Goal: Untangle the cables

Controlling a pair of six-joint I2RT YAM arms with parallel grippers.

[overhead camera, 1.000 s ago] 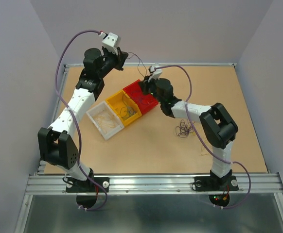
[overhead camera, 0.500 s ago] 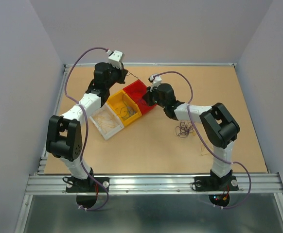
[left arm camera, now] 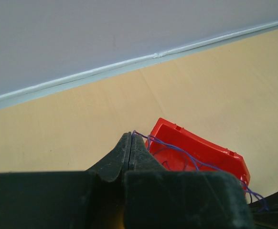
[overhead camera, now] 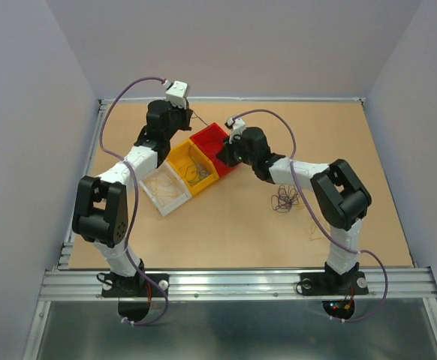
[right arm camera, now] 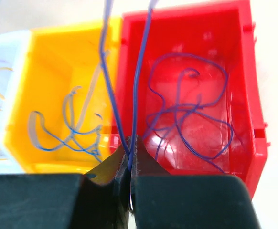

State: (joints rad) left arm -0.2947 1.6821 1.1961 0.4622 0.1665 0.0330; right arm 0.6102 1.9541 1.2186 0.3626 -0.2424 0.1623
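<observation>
Left wrist view shows the left claw (left arm camera: 131,139) pinched shut on a purple cable (left arm camera: 187,153), and the right claw (right arm camera: 130,152) clamps it too, so I would ease it apart slowly over the bins. The white bin (overhead camera: 149,195) holds yellowish wires (overhead camera: 163,187), the yellow bin (right arm camera: 22,86) dark-blue wires (right arm camera: 67,131), and the red bin (right arm camera: 253,95) purple wires (right arm camera: 187,109). A dark clump (overhead camera: 284,199) lies on the worktop (overhead camera: 226,232).

Even bright light; right-wrist foreground blurred.

No writing or label is legible anywhere.
</observation>
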